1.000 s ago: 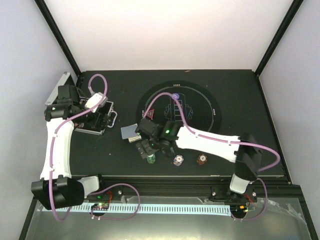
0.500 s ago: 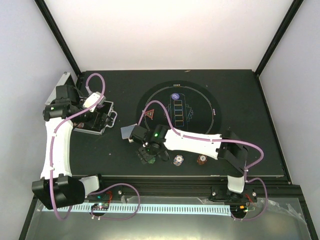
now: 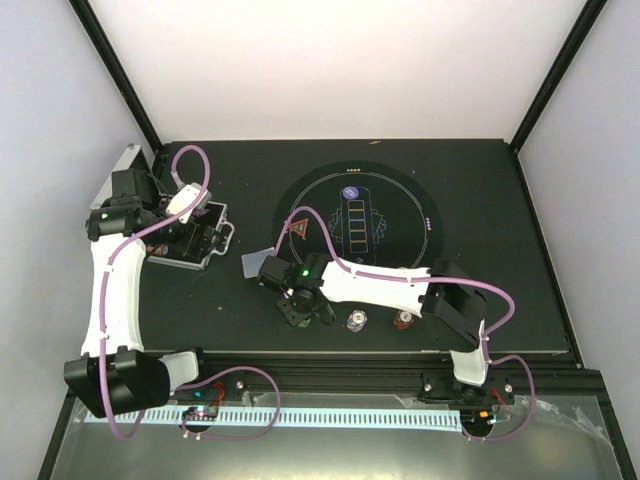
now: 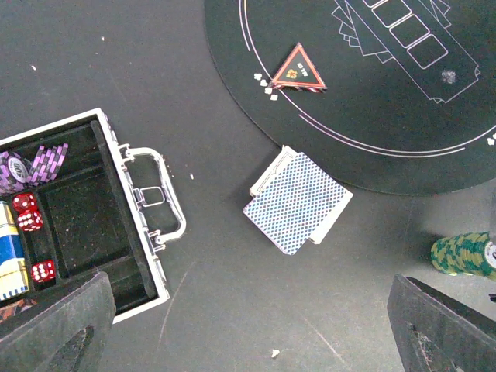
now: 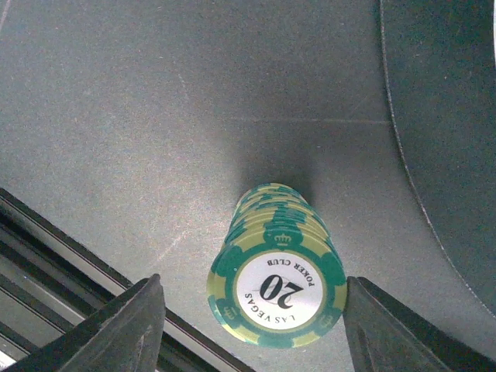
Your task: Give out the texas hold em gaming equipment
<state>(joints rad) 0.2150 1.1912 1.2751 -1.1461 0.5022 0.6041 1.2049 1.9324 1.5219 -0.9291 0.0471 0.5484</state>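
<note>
At the left, the left hand (image 4: 248, 337) hangs over the worktop (image 4: 93, 46) beside the open case (image 4: 129, 211), its fingers spread wide and holding nothing; purple chips (image 4: 31, 164) lie in the case's far compartment. The deck of cards (image 4: 298, 203) lies face down just off the mat's (image 4: 372, 124) near edge, with the red triangle marker (image 4: 297, 70) on the mat beyond it. Next comes the green chip stack (image 5: 277, 267), standing upright on the worktop right under the right hand (image 5: 263, 325); one of its fingers (image 5: 124, 325) stands on each side of the column, part-closed, with a gap showing on the left side only, so nothing is gripped yet. The right arm is far nearer, and I judge the grasp needs only a squeeze across the stack; two more chip stacks (image 3: 355, 320) (image 3: 403, 319) stand further right.
</note>
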